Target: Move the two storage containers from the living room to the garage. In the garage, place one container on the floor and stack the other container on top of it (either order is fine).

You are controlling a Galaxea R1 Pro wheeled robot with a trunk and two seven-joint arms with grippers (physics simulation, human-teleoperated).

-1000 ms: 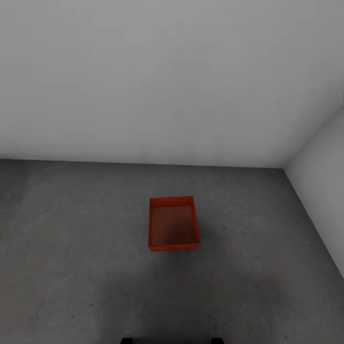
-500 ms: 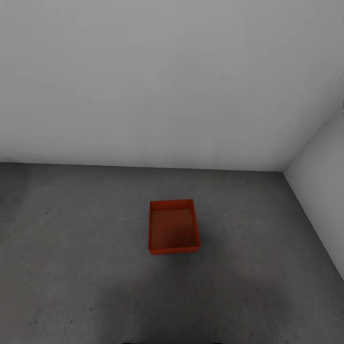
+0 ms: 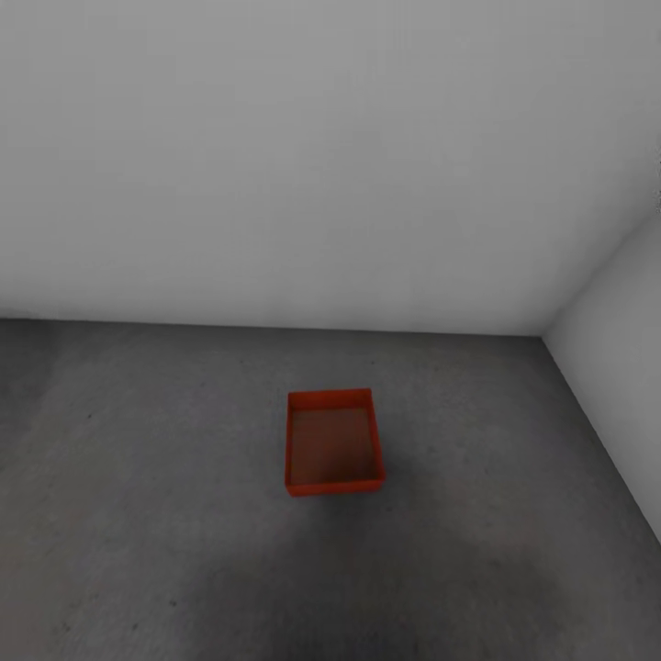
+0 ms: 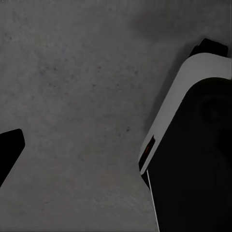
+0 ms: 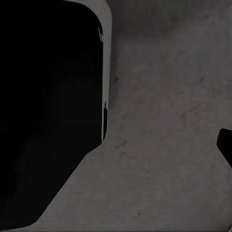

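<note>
White walls point(image 3: 275, 156) take the upper half of the head view, back wall meeting a side wall at a corner far right; the floor point(image 3: 138, 477), dark grey speckled concrete, spreads across the lower half, with a soft darker shadow patch at its near edge; one orange-red storage container point(image 3: 332, 442) sits upright on the floor near the middle, open top up, nothing visible inside, long sides running away from the camera, well apart from both walls; a single bin is visible, nothing stacked on it.

Left wrist view: grey concrete below, a large black-and-white rounded robot body part point(image 4: 193, 145) on one side, a small black tip point(image 4: 8, 150) at the opposite edge, likely a finger of the left end effector; cannot tell how far apart the fingers stand; nothing seen gripped there.

Right wrist view: same concrete, a big black panel with a white edge point(image 5: 48, 111) covering much of the frame, a small black tip point(image 5: 226, 142) at the far edge; right end effector opening cannot be judged either; no object seen in it.
</note>
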